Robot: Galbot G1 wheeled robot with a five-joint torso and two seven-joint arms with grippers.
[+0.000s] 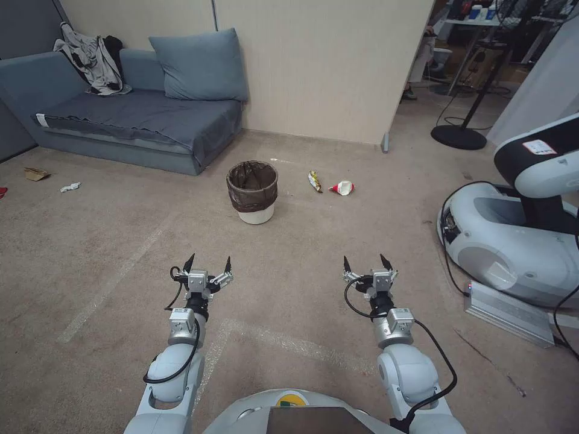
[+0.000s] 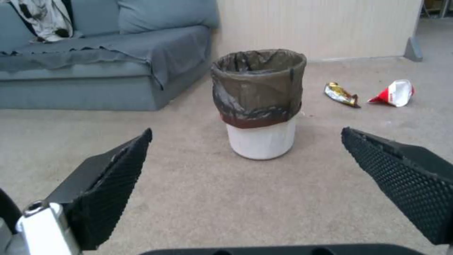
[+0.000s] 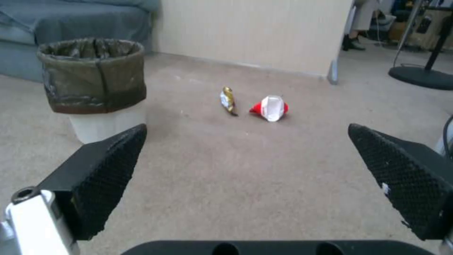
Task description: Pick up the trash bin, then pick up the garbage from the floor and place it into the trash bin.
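Trash bin (image 1: 253, 193): upright on the carpet, just in front of the sofa (image 1: 145, 114), far ahead of both grippers.
Yellow wrapper (image 1: 315, 181): on the floor right of the bin.
Red-and-white packet (image 1: 344, 188): just right of the wrapper.
Brown paper bag (image 1: 36, 174), white tissue (image 1: 70, 187): far left, on the floor.
Left gripper (image 1: 208, 264): near, jaws apart, empty, bin ahead slightly right.
Right gripper (image 1: 365, 263): near, jaws apart, empty, wrappers ahead.

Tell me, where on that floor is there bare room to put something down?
Widest bare carpet lies between the open left gripper and right gripper and the trash bin. Another free stretch runs from the bin toward the sofa. It is crowded beside the bin, around the yellow wrapper and red-and-white packet, and by the white machine.
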